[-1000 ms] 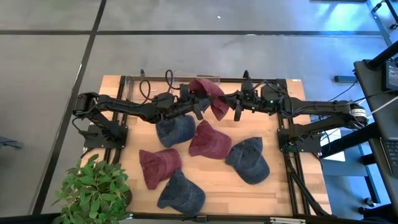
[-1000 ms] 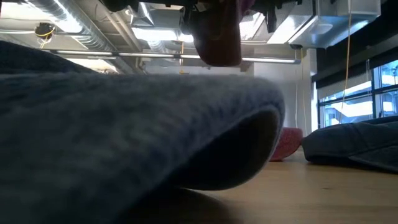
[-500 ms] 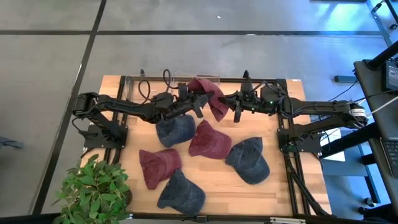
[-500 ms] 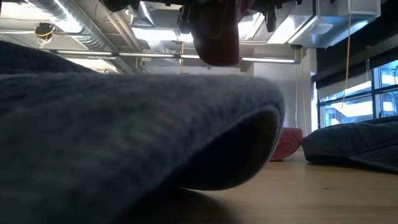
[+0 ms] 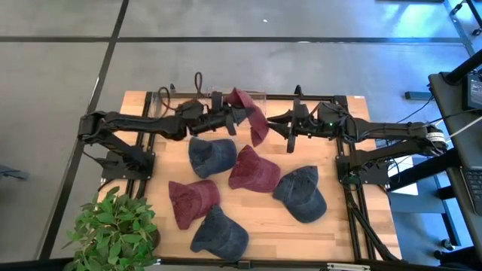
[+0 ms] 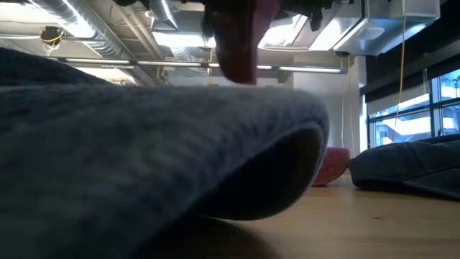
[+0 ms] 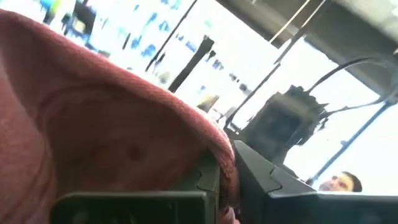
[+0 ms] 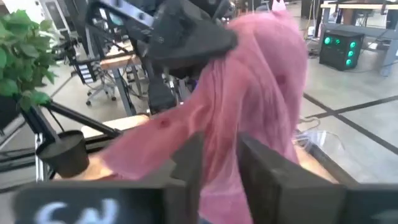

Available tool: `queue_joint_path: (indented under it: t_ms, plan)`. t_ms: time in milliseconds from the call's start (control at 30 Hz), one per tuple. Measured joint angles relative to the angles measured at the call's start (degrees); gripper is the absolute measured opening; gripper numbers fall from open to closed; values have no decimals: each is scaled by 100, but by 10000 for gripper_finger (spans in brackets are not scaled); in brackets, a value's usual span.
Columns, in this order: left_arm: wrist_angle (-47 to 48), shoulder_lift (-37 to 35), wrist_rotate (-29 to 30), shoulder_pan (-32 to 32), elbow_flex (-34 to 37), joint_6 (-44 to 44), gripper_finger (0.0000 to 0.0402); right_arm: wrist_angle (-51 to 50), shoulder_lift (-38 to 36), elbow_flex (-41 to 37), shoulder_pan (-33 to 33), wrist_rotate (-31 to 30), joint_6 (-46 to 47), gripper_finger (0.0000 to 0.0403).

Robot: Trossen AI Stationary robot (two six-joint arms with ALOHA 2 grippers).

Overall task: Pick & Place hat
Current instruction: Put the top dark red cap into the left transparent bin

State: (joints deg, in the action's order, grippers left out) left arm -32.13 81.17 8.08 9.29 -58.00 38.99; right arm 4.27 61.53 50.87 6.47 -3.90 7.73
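A dark red hat [image 5: 250,114] hangs above the table's far middle, with my left gripper [image 5: 233,119] shut on it from its left side. The low view shows it as a blurred red shape [image 6: 237,36] at the top. My right gripper [image 5: 288,135] stands open just right of the hat, a small gap between them. In the right wrist view the hat [image 8: 249,93] fills the space beyond its spread fingers [image 8: 186,165]. Both arms reach in from the table's sides. My left gripper pinches an edge of the red hat's cloth [image 7: 224,177] between its two fingers. The fingers come in about level from the table's left. The hat hangs down beside and below them, clear of the table, with its lower part [image 5: 258,135] drooping.
Several hats lie on the wooden table: blue ones [image 5: 212,156], [image 5: 301,192], [image 5: 220,232] and red ones [image 5: 254,169], [image 5: 193,199]. A potted plant [image 5: 117,229] stands at the near left corner. A clear container [image 5: 256,95] sits at the far edge.
My right gripper has opened and let go of the red hat. My left gripper shut on the hat early in the second and has since drawn it toward the table's left and far edge. The hat now hangs from the left gripper alone.
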Motion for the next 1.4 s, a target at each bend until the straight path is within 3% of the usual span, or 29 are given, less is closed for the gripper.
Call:
queue_joint_path:
  t_ms: [233,500,667,833,1033,1200,1400]
  plan:
    - [1944,-714,-1189,617,-2,1146,22,-807,-474,0,126,-194,-94,183]
    - [3613,-1491,-1874,1439,-2,1639,22,-1688,-480,0,218,-232,-82,198]
    - [5283,-1774,-1788,1864,-572,1081,22,-1868,-395,-4,216,-393,-82,198]
    - [7202,-1683,-1326,2169,-1701,241,22,-1873,-301,-4,216,-409,-123,198]
    - [8786,-1448,-697,2529,-2635,-378,22,-1861,-158,-2,216,-409,-204,198]
    - [9291,-1177,-280,2752,-2767,-792,22,-1844,-17,-3,216,-409,-208,198]
    - [9325,-718,-259,3027,-2767,-1355,22,-1827,142,-4,216,-409,-199,198]
